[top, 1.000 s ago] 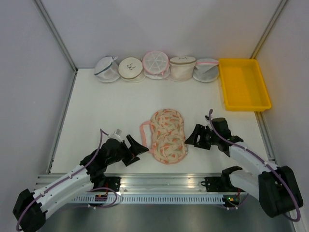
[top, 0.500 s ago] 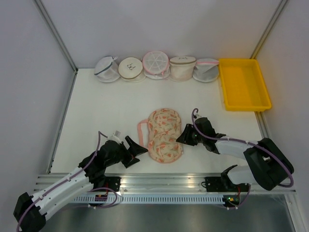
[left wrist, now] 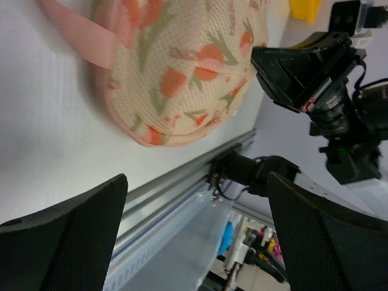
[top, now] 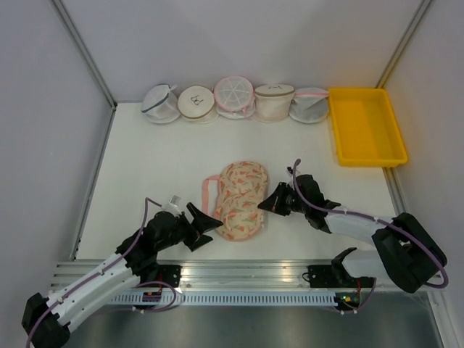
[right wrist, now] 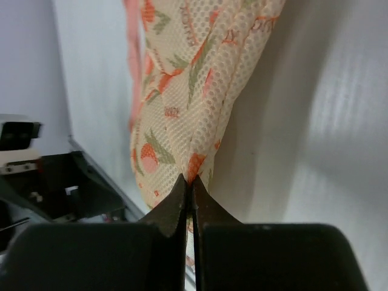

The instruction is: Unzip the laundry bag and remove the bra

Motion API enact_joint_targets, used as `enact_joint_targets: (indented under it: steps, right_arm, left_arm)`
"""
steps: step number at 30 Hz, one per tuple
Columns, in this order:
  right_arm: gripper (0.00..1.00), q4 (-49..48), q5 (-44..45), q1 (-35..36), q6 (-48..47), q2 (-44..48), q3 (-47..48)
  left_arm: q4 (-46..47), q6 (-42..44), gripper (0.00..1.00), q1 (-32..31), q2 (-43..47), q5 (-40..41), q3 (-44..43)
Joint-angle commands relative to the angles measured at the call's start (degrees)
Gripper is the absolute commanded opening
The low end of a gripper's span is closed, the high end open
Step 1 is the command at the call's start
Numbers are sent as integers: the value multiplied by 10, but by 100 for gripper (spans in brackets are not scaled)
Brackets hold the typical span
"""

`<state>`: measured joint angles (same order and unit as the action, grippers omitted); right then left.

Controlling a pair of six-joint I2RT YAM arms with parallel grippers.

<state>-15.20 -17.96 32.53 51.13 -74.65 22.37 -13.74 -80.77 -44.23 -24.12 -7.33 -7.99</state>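
The laundry bag (top: 239, 199), cream with orange-pink print, lies in the middle of the table, and its pink loop (top: 209, 190) points left. My right gripper (top: 262, 204) is at the bag's right edge, shut on a fold of the bag's mesh fabric (right wrist: 194, 91), which is pinched at the tips of that gripper (right wrist: 189, 182). My left gripper (top: 209, 226) stands open just left of the bag's near end and is not touching it. In the left wrist view the bag (left wrist: 182, 66) lies beyond my open left gripper (left wrist: 197, 182). The bra is hidden.
Several round mesh bags (top: 233, 96) stand in a row along the back edge. A yellow tray (top: 341, 145) sits at the back right. A metal rail (top: 246, 272) runs along the near edge, just in front of the bag.
My right gripper moved left to the bag's right edge and shut on its fabric. The bag slid a little to the left and turned. The left arm barely moved.
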Motion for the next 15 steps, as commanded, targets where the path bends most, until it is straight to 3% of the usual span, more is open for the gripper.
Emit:
enact_joint_targets:
  steps: [1,3,8,15]
  right_arm:
    - [0,-122,-54,7,112,24,7]
    - [1,-177,-52,17,154,25,0]
    - [0,-257,7,64,280,15,-17]
    - [0,-275,65,111,341,-17,-1]
  left_arm:
    - [114,-81,100,-3,7,-57,25]
    - [205,-136,100,-2,-2,-73,50]
    - [205,-154,100,-15,-24,-84,13]
    - [197,-189,100,-61,-62,-38,-26]
